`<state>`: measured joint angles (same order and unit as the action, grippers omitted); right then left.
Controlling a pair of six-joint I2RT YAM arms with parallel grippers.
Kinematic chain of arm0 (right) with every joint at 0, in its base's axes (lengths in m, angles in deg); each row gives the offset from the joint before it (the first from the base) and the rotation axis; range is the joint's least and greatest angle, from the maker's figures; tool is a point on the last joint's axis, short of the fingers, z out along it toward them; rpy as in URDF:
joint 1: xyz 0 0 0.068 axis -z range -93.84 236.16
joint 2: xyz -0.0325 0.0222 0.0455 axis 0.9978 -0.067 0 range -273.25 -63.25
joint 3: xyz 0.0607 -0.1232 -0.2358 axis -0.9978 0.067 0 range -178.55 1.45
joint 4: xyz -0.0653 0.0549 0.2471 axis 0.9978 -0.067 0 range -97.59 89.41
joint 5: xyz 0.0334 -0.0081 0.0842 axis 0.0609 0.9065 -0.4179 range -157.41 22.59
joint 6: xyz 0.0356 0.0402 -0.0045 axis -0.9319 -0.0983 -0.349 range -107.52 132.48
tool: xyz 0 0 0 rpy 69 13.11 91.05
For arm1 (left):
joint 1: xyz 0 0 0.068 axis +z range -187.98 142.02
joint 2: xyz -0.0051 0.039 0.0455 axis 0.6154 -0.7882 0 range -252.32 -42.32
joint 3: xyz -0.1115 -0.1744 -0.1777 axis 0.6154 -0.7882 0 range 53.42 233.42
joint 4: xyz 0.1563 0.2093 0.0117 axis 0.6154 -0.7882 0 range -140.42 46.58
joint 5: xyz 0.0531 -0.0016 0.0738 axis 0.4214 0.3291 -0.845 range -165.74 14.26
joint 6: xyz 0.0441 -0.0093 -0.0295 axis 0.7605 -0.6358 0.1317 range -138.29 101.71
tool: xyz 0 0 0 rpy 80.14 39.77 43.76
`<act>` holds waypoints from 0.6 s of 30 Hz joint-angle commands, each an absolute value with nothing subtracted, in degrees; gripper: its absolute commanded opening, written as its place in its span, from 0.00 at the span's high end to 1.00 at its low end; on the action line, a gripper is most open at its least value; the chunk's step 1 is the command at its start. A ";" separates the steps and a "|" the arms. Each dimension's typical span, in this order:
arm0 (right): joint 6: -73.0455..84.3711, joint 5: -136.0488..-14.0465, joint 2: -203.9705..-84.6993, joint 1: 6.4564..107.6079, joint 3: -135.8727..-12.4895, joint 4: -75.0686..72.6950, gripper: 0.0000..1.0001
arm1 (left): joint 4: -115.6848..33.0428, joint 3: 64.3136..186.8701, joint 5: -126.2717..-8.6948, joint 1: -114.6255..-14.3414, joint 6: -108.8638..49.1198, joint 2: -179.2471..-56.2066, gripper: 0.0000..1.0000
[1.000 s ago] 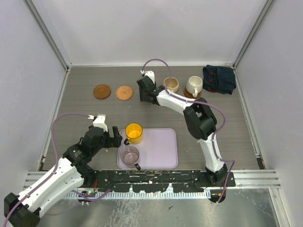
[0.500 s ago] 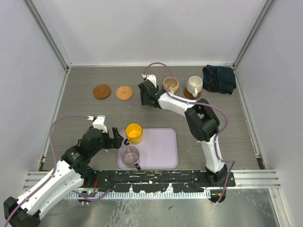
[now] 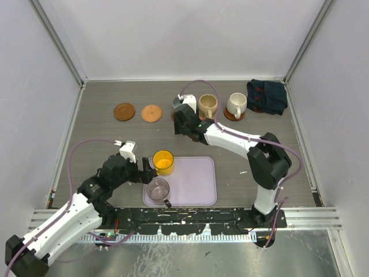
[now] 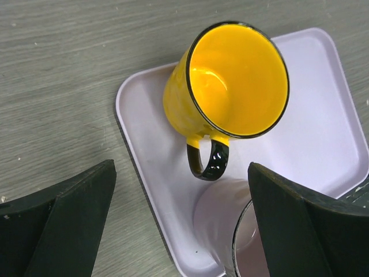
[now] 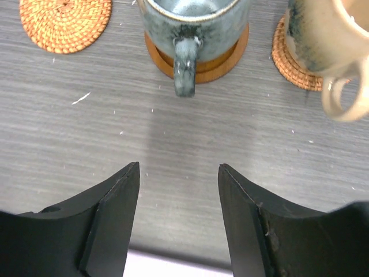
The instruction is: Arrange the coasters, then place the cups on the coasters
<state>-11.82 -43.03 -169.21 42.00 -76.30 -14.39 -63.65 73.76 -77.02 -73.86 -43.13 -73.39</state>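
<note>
A grey-green cup point(image 5: 190, 23) stands on a brown coaster point(image 5: 230, 55); my right gripper point(image 5: 179, 173) is open just short of its handle, holding nothing. Beside it a tan cup point(image 5: 323, 40) sits on a woven coaster point(image 5: 285, 63). A white cup point(image 3: 236, 105) rests on another coaster further right. Two bare coasters, one dark point(image 3: 124, 111) and one orange point(image 3: 151, 113), lie to the left. A yellow cup point(image 4: 230, 86) and a mauve-pink cup point(image 4: 230, 231) stand on the lilac tray point(image 4: 323, 133). My left gripper point(image 4: 180, 167) is open wide near the yellow cup's handle.
A dark navy cloth point(image 3: 267, 96) lies at the back right corner. The lilac tray point(image 3: 196, 182) sits at the near middle between the arms. Grey walls with metal rails enclose the table on three sides.
My right gripper has drawn back from the grey-green cup and widened, leaving it on its coaster. The left gripper has edged right toward the yellow cup.
</note>
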 commanded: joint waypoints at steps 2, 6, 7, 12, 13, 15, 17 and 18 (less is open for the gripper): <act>-12.77 -40.04 -157.52 41.30 -69.61 -9.14 0.38 | -59.20 76.90 -73.88 -73.65 -41.23 -78.47 0.02; -12.75 -38.77 -150.21 41.26 -63.67 -7.24 0.38 | -57.96 77.26 -73.49 -73.59 -41.39 -81.46 0.02; -12.75 -38.63 -148.51 41.28 -62.37 -6.94 0.39 | -57.73 77.43 -73.63 -73.66 -41.45 -82.04 0.02; -12.23 -36.91 -141.75 41.29 -57.77 -7.26 0.39 | -56.02 78.15 -73.25 -73.66 -41.52 -85.41 0.03; -12.16 -36.74 -140.71 41.32 -56.95 -7.27 0.39 | -55.60 78.39 -73.06 -73.67 -41.50 -86.32 0.06; -12.10 -36.50 -138.67 41.28 -55.55 -7.32 0.39 | -54.73 78.89 -72.50 -73.66 -41.50 -88.05 0.10; -12.16 -36.23 -137.06 41.31 -54.20 -7.30 0.39 | -53.64 79.31 -71.92 -73.67 -41.58 -89.83 0.12; -12.29 -36.21 -136.40 41.24 -53.65 -7.33 0.39 | -53.15 79.50 -71.65 -73.67 -41.65 -90.79 0.12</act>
<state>-11.86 -38.39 -140.18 41.28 -55.39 -9.80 -58.82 76.65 -73.61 -73.86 -42.39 -88.47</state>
